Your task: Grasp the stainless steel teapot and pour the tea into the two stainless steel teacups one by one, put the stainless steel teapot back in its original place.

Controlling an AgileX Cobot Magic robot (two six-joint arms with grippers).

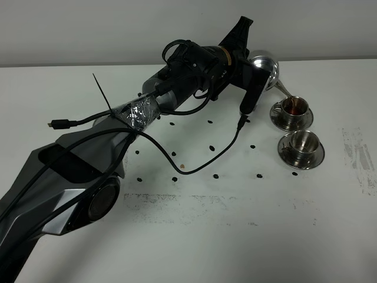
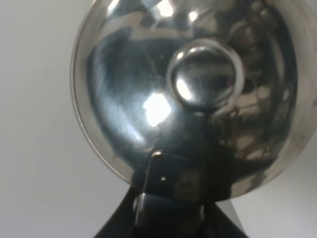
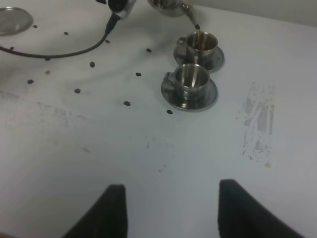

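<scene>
The stainless steel teapot [image 1: 263, 63] hangs tilted at the back right, and my left gripper [image 1: 252, 88] is shut on its handle. Its thin spout [image 1: 283, 89] points down at the far teacup [image 1: 293, 106], which holds brown tea. The near teacup [image 1: 301, 143] sits on its saucer just in front. In the left wrist view the teapot's lid and knob [image 2: 203, 82] fill the frame above my left gripper [image 2: 171, 183]. The right wrist view shows both teacups [image 3: 200, 42] [image 3: 192, 77], a thin tea stream, and my right gripper [image 3: 171, 208] open over bare table.
A black cable [image 1: 206, 159] trails from the left arm across the white table [image 1: 235, 236], among scattered small black dots. A round steel disc [image 3: 12, 20] lies on the table away from the cups. Worn grey marks [image 1: 359, 156] are at the right.
</scene>
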